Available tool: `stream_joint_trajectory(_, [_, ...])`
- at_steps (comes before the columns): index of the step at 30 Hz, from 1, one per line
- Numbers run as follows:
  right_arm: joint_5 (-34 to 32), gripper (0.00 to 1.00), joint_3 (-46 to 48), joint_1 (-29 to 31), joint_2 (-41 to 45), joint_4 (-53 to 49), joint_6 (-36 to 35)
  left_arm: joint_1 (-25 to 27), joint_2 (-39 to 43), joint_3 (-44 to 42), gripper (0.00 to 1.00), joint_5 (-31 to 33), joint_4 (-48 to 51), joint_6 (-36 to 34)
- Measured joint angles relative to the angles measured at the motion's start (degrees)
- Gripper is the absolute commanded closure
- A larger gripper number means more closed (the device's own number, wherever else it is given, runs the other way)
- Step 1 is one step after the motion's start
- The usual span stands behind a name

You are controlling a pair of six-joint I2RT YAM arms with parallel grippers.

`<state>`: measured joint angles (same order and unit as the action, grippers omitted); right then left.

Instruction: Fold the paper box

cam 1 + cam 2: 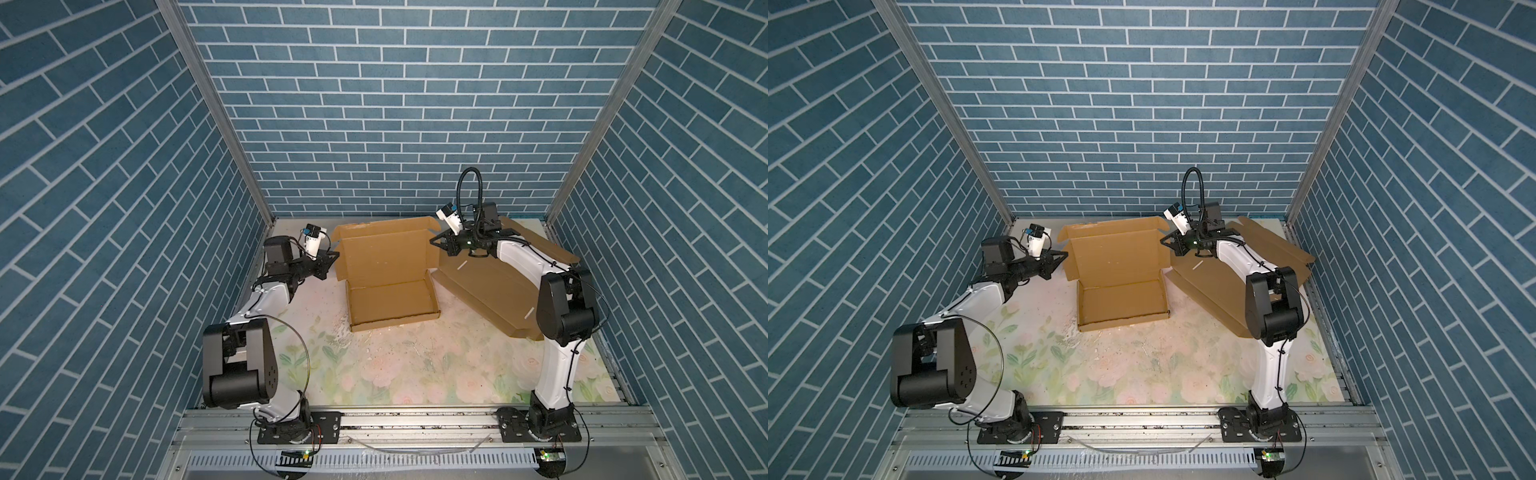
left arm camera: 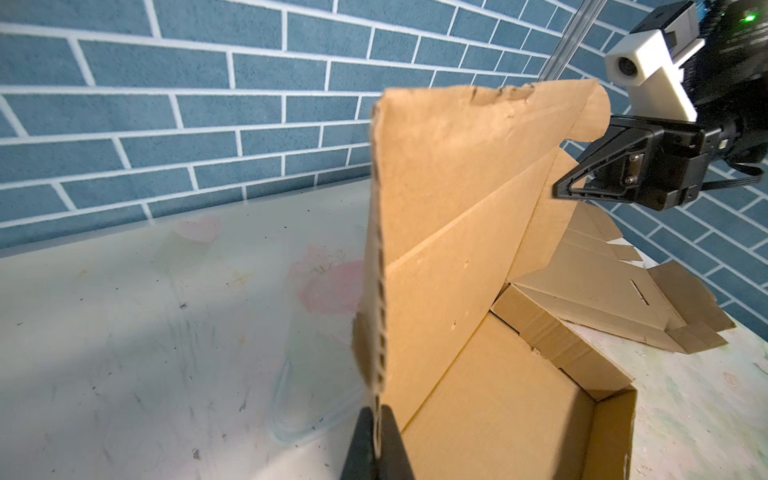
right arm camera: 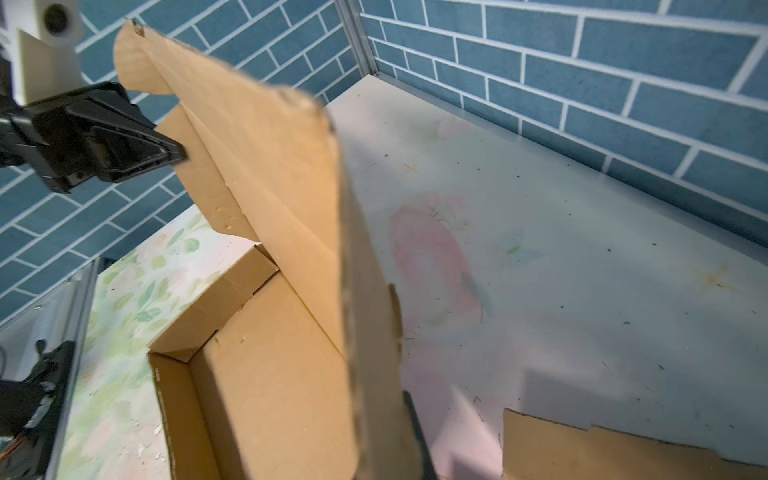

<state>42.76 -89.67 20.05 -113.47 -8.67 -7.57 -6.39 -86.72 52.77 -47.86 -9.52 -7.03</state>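
**Both grippers pinch the raised lid of the box**

The paper box (image 1: 388, 270) sits near the middle of the flowered table (image 1: 415, 374), towards the back wall; its low-walled tray (image 1: 392, 305) rests flat on the table, open side up; the lid (image 1: 386, 253) stands up from the tray's far edge, leaning slightly back.

The left gripper (image 1: 334, 258) reaches in from the left and meets the lid's left edge; in the left wrist view the rough cut edge of the cardboard runs straight down between the two black fingers (image 2: 361, 440), so the jaws are clamped on the lid.

The right gripper (image 1: 435, 241) meets the lid's right edge, higher up; in the right wrist view the cardboard edge passes beside one dark finger (image 3: 415, 424), and the jaws are closed on the lid as well.

A flat cardboard sheet (image 1: 490, 291) lies on the table just right of the box, partly under the right arm; it touches the tray's right side or lies just beside it, which one is unclear.
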Motion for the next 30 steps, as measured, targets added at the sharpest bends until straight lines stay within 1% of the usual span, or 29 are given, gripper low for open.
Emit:
stream_joint_trajectory(5, [-10.84, 1.0, 7.15, 2.32, 3.54, 11.69, 5.99, 2.58, 1.01, -0.81, 1.0, 5.31, -4.42, 2.01])
stream_joint_trajectory(11, [-26.91, 1.0, 14.93, 7.21, 5.95, 25.83, 11.15, 6.43, 1.01, -3.34, 1.0, 14.75, -12.72, 4.81])
stream_joint_trajectory(15, [-35.3, 1.0, 19.3, 9.92, 6.29, 33.86, 13.73, 8.79, 0.85, -5.46, 1.0, 21.09, -18.47, 6.75])
stream_joint_trajectory(23, [-46.97, 1.0, 28.2, 13.99, 6.69, 48.48, 16.87, 13.09, -1.84, -10.34, 1.0, 30.4, -30.84, 11.69])
stream_joint_trajectory(26, [-50.12, 1.0, 30.93, 15.13, 6.78, 53.07, 17.64, 14.47, -2.71, -11.65, 1.0, 32.59, -34.42, 12.15])
stream_joint_trajectory(30, [-53.92, 1.0, 34.36, 16.65, 6.75, 59.06, 18.27, 15.96, -4.52, -15.56, 1.0, 34.99, -41.44, 12.61])
